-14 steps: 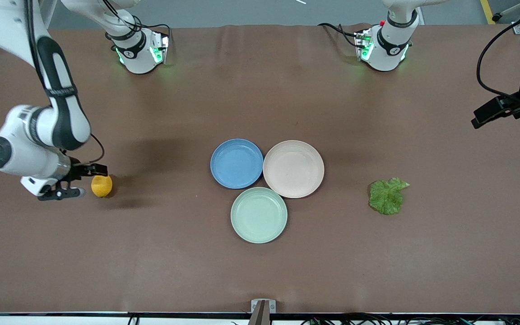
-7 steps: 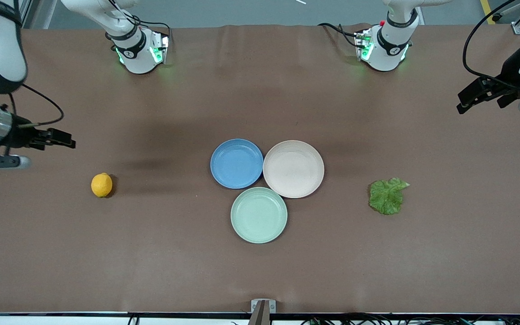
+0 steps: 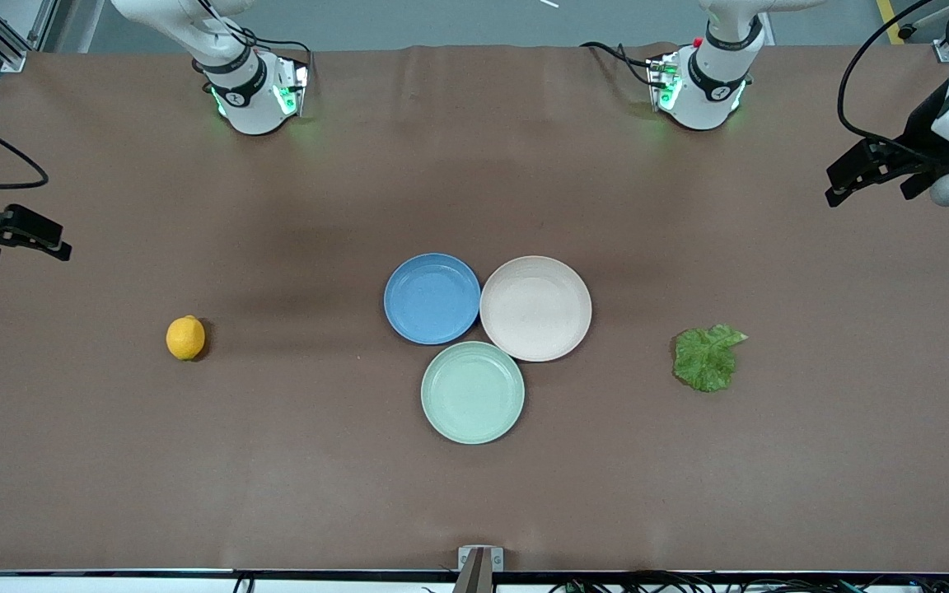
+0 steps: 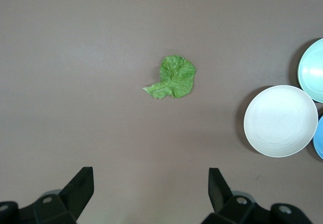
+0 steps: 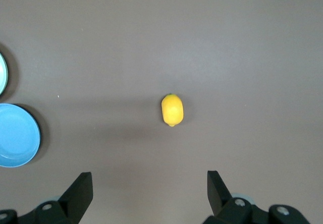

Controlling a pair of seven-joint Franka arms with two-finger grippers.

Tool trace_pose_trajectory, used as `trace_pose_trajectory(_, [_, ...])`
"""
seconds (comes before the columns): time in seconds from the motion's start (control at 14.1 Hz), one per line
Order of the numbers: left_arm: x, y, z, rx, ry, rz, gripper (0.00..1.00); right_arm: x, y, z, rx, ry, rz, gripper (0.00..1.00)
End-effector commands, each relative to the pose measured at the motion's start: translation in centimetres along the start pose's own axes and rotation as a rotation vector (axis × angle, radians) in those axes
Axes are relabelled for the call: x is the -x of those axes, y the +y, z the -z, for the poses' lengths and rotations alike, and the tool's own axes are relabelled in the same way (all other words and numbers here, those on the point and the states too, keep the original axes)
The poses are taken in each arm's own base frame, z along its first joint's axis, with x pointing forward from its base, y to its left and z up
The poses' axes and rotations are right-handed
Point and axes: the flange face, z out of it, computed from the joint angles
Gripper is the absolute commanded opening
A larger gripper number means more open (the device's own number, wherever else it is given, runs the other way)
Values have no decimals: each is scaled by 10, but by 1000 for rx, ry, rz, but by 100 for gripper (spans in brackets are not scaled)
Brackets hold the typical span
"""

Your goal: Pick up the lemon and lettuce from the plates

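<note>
Your lettuce (image 3: 707, 358), limp beside the beige plate (image 3: 535, 308), needs an edge pinch; lemon (image 3: 185, 338) rolls; both jaws stand wide.

White arm bases (image 3: 252, 91) with green lights, black cables, black fingers (image 4: 81, 186).

My table (image 3: 474, 165) is covered edge to edge in a matte brown sheet, faintly creased near the top. Above it I see grey floor (image 3: 441, 21) with a yellow stripe (image 3: 886, 21) at one corner. The light is soft and even.
</note>
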Motion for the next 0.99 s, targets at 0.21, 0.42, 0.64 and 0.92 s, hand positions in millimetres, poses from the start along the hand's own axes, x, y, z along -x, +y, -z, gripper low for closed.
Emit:
trace_pose_trajectory(0.21, [-2, -5, 1, -2, 1, -107, 100, 0, 11, 44, 29, 63, -28, 100])
trace_pose_trajectory(0.42, [-4, -7, -3, -1, -5, -108, 100, 1, 8, 45, 23, 55, -24, 100])
trace_pose_trajectory(0.64, [-5, -8, -4, -3, -8, -103, 100, 1, 9, 46, 22, 59, -26, 100])
trace_pose_trajectory(0.92, [-6, -10, -4, -2, -6, -97, 100, 1, 9, 45, 28, 55, -27, 100])
